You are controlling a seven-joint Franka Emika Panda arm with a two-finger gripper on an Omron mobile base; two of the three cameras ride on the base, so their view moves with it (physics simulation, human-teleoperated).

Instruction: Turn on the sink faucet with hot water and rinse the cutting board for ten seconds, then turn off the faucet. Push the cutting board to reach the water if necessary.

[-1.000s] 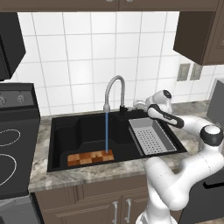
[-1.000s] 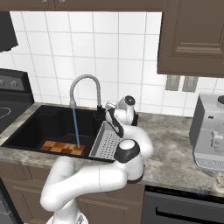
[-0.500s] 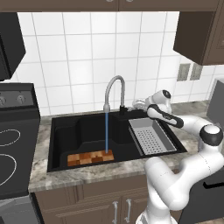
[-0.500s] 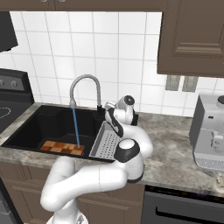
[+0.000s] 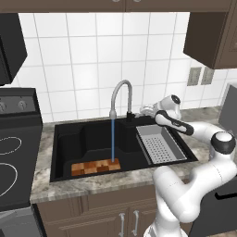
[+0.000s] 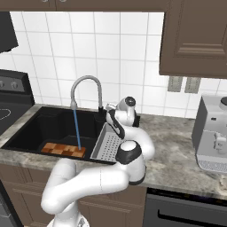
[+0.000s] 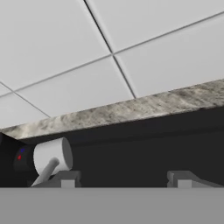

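Note:
The matte black sink [image 5: 69, 139] [image 6: 31, 128] holds the checkered cutting board [image 5: 95, 166] [image 6: 62, 149] flat on its front floor. From the grey gooseneck faucet [image 5: 121, 90] [image 6: 86, 80] a thin blue stream of water [image 5: 113, 139] [image 6: 77, 128] falls straight onto the board's right end. My gripper [image 5: 144, 110] [image 6: 111, 107] hovers just right of the faucet's base, pointing at the tiled wall. In the hand view the faucet's lever [image 7: 52, 159] lies by the left fingertip, and my gripper [image 7: 122, 179] stands open with the tips well apart.
A grey perforated tray [image 5: 159, 143] [image 6: 106, 144] rests in the sink's right part, under my forearm. A black stove [image 5: 14, 152] borders the counter on the left. A coffee machine [image 6: 213, 133] stands on the counter to the right.
The arm has hardly shifted beside the faucet's base and the water keeps running onto the board. The fingers have drawn somewhat closer together.

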